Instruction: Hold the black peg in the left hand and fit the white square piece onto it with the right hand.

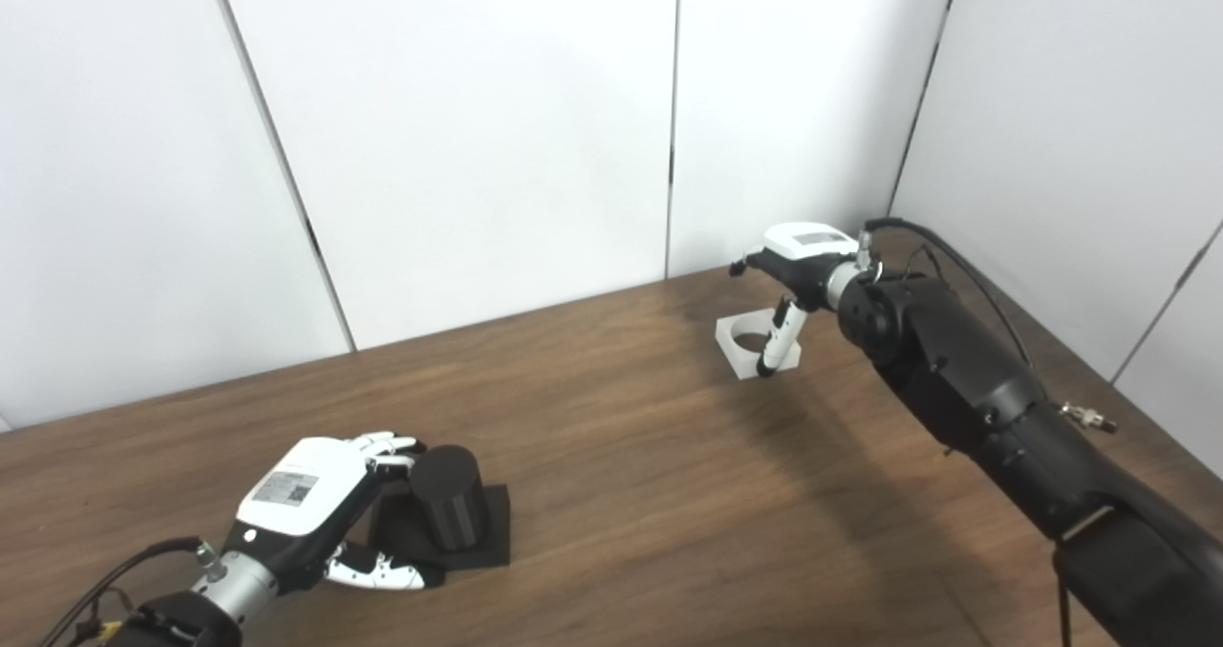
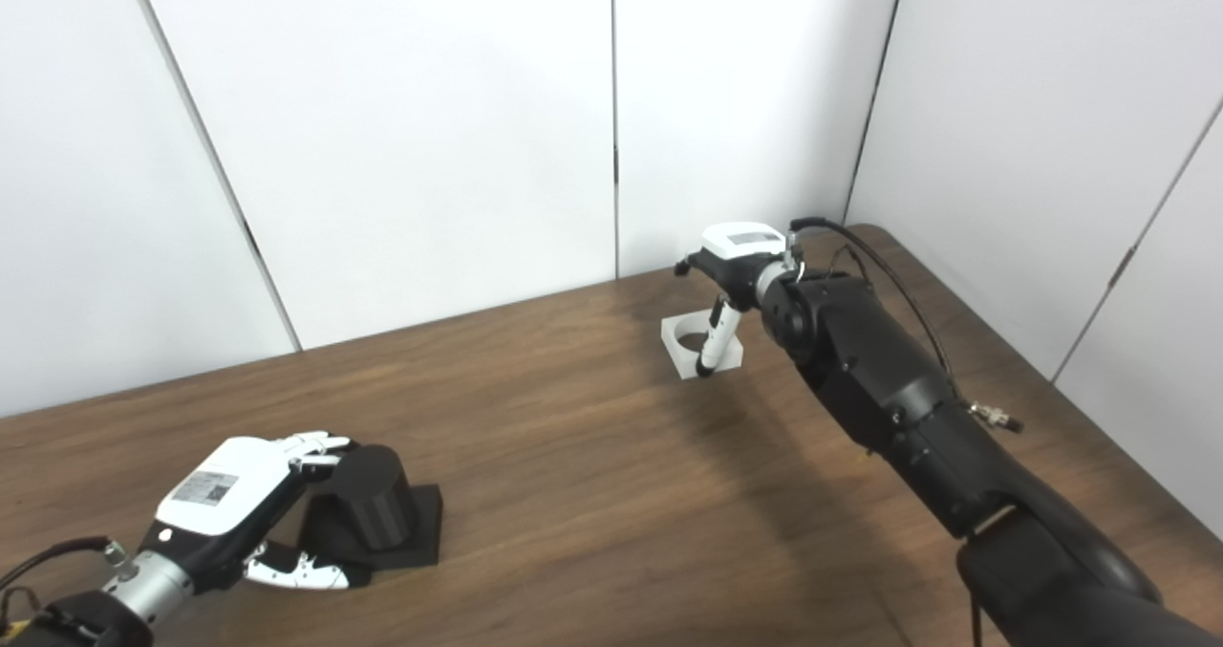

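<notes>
Left eye view: near the counter's front left corner, the left hand (image 1: 315, 504) cups the black peg (image 1: 449, 508), fingers not fully closed. Near the back right corner, the right hand (image 1: 798, 269) reaches over the white square piece (image 1: 755, 341); grip unclear. Lifting and fitting seem left to do.

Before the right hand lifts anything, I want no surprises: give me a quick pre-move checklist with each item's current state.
1. Left hand around the black peg: ok, fingers wrap it.
2. Peg upright on its black base: ok.
3. Right hand at the white square piece: ok, a finger reaches onto it.
4. Firm grip on piece: cannot tell.
5. Piece's round hole facing up: ok.
6. Table between piece and peg free: ok.
</notes>
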Controlling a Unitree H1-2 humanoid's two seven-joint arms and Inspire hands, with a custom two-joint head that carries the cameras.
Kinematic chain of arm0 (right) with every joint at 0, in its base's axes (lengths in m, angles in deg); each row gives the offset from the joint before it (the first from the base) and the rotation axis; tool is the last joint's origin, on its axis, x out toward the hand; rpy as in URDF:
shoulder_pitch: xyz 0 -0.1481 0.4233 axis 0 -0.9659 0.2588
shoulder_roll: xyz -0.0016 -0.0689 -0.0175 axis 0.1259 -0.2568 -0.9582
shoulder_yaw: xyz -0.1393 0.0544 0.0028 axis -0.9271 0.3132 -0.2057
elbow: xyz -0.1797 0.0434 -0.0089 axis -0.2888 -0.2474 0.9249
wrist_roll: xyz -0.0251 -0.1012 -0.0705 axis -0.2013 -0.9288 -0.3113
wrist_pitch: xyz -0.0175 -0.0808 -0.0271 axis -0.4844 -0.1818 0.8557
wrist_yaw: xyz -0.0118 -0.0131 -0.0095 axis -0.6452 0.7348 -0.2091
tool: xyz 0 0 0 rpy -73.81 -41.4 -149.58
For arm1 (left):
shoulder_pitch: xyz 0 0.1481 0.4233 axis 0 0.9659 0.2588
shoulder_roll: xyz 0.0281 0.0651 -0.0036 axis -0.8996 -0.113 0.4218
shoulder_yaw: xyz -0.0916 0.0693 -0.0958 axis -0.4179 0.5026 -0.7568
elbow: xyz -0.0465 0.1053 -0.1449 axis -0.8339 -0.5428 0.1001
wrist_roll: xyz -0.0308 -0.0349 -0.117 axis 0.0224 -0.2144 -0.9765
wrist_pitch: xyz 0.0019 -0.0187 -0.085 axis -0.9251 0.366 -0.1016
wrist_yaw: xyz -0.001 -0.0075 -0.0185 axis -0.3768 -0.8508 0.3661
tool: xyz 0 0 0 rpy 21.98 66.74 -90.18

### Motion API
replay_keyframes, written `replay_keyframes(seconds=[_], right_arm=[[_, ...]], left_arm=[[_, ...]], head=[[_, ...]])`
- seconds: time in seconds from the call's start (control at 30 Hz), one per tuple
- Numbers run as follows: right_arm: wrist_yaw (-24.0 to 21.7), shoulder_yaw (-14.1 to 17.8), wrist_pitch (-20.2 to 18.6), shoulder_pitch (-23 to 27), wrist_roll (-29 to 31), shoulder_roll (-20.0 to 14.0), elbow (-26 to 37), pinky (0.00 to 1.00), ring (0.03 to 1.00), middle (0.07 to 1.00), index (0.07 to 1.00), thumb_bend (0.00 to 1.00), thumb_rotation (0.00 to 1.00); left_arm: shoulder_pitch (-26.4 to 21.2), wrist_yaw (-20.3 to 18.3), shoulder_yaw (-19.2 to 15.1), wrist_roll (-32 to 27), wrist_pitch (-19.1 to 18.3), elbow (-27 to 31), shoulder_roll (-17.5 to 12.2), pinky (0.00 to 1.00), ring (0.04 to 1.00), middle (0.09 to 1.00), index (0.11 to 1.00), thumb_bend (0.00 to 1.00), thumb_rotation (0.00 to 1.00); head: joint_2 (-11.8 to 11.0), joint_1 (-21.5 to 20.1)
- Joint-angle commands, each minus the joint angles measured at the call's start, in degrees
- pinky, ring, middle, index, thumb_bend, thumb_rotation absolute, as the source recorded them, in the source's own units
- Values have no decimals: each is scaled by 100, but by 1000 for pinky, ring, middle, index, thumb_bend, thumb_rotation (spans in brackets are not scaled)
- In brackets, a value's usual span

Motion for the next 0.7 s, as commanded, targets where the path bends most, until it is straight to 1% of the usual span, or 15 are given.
replay_keyframes(seconds=[0.0, 0.07, 0.13, 0.37, 0.53, 0.67], right_arm=[[234, 93, 149, 332, 103, -175, -21, 780, 900, 917, 834, 994, 260], [283, 110, 138, 341, 186, -152, -87, 787, 902, 916, 834, 990, 287], [307, 73, 129, 359, 208, -145, -153, 799, 904, 918, 835, 983, 290], [290, -99, 66, 442, 250, -132, -392, 832, 917, 923, 833, 969, 233], [320, -178, 92, 437, 307, -104, -517, 811, 904, 922, 824, 961, 203], [344, -264, 120, 435, 318, -82, -622, 802, 896, 914, 797, 939, 179]], left_arm=[[534, -667, 333, 318, 49, -268, -197, 777, 868, 850, 494, 523, 66], [539, -672, 339, 333, 32, -243, -201, 769, 867, 849, 494, 523, 66], [540, -669, 347, 352, 25, -231, -200, 759, 865, 847, 494, 523, 66], [547, -704, 334, 313, 47, -146, -231, 759, 860, 846, 494, 523, 65], [562, -805, 321, 304, -64, 12, -245, 745, 854, 845, 494, 523, 64], [586, -837, 318, 313, -106, 103, -251, 738, 850, 840, 494, 523, 63]], head=[[3, -6], [15, 8], [15, 8], [68, 67], [112, 102], [147, 142]])
